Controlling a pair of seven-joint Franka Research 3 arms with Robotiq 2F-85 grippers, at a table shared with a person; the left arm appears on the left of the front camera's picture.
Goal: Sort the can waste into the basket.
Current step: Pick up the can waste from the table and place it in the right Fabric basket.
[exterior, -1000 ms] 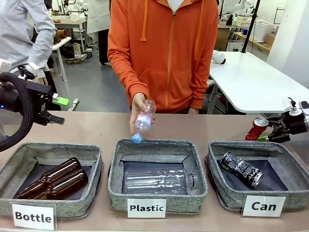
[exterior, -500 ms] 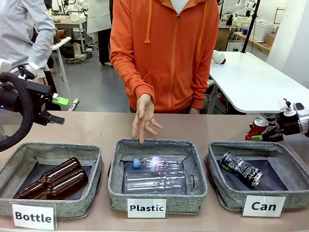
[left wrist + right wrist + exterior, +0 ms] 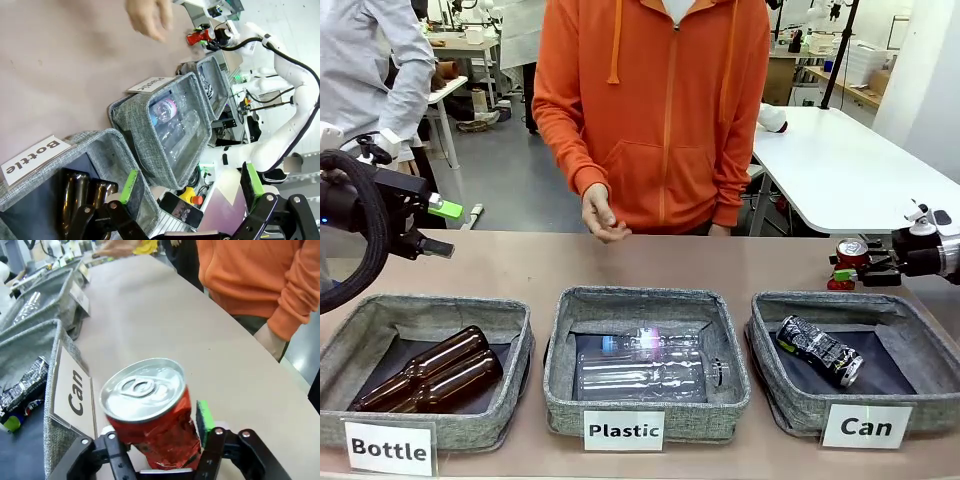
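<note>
The shiny red crushed can stands upright on the table just behind the "Can" basket, between the fingers of my right gripper. In the right wrist view the red can sits between the fingers, a green pad pressed to its side. The dark blue-black and silver can lies inside the basket and appears as the dark can beside the "Can" label. My left gripper hovers open and empty at the far left, above the table behind the baskets.
The "Plastic" basket in the middle holds clear bottles. The "Bottle" basket on the left holds brown glass bottles. A person in an orange hoodie stands at the far side, one hand held above the table edge.
The person dropped a clear bottle into the "Plastic" basket and pulled the hand back. My right gripper moved left and closed around the red can.
</note>
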